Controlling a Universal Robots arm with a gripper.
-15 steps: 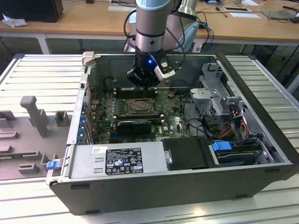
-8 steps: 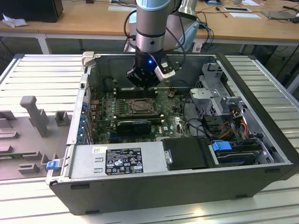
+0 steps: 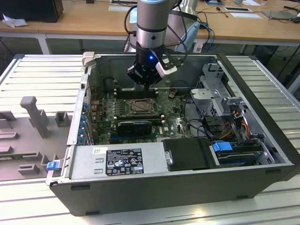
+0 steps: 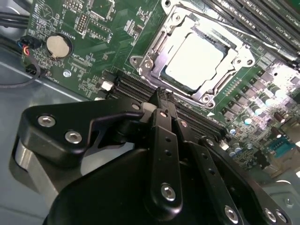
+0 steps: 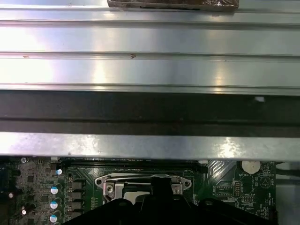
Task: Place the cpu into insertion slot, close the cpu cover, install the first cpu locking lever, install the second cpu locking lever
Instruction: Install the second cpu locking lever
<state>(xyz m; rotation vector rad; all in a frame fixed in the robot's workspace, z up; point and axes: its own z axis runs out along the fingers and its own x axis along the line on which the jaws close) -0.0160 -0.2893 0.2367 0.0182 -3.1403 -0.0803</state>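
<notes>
Ribbed silver tabletop (image 3: 37, 75) carries open computer case (image 3: 187, 183); grey moulded fixture (image 3: 33, 117) lies on it toward exterior view's left.

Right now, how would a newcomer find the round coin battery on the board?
Inside the open grey computer case lies the green circuit board. Beside its silvery square socket, the round silver coin battery sits alone, the board's one plain shiny disc.

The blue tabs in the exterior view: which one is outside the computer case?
The blue tab at the case's near corner, on the exterior view's left. The other blue tab sits inside the case, over the drive bay on the exterior view's right.
</notes>
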